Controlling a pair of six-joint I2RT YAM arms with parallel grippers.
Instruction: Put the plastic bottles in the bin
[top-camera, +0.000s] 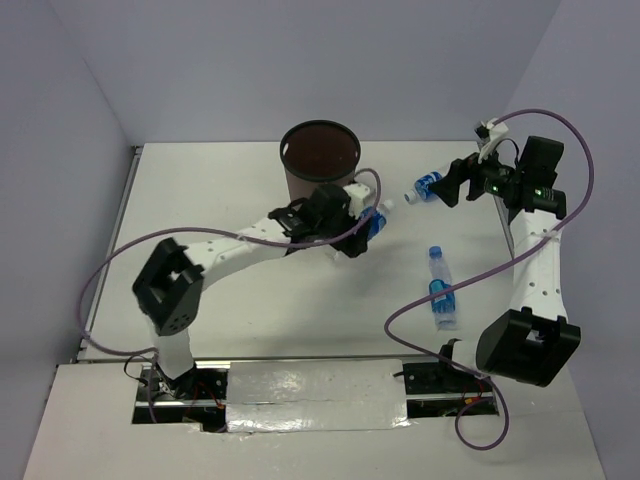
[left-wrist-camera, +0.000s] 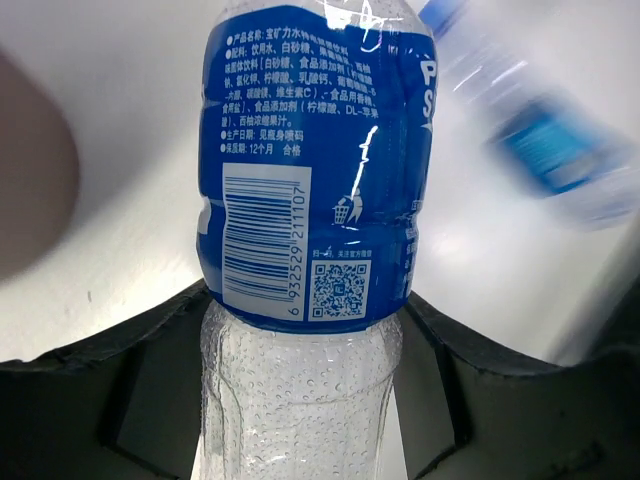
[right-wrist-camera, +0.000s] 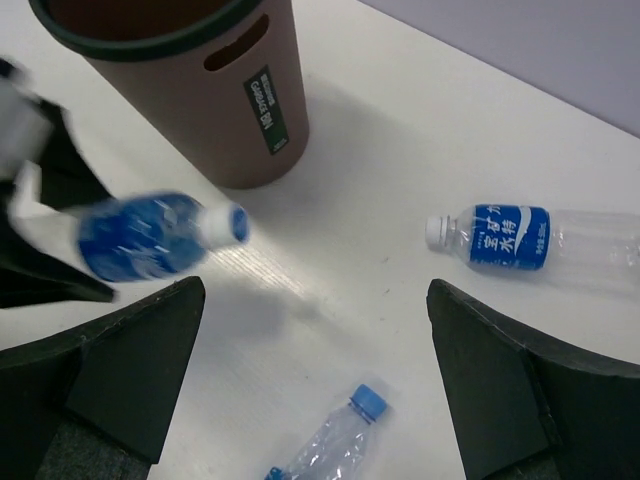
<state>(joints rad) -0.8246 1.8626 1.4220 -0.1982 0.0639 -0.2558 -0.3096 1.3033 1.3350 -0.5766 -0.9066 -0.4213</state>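
My left gripper (top-camera: 362, 228) is shut on a clear plastic bottle with a blue label (left-wrist-camera: 315, 170) and holds it just right of the bin's base; the jaws press both sides of its clear lower body. The dark brown bin (top-camera: 320, 160) stands at the back middle and also shows in the right wrist view (right-wrist-camera: 200, 90). My right gripper (top-camera: 452, 186) is open and empty above the table (right-wrist-camera: 315, 380). A white-capped bottle with a blue label (right-wrist-camera: 500, 238) lies just left of it (top-camera: 425, 188). A blue-capped clear bottle (top-camera: 440, 287) lies nearer the front (right-wrist-camera: 340, 445).
The held bottle looks blurred at the left of the right wrist view (right-wrist-camera: 150, 235). A blurred bottle (left-wrist-camera: 540, 130) shows at the upper right of the left wrist view. Purple cables loop over the table beside each arm. Grey walls close in the back and sides.
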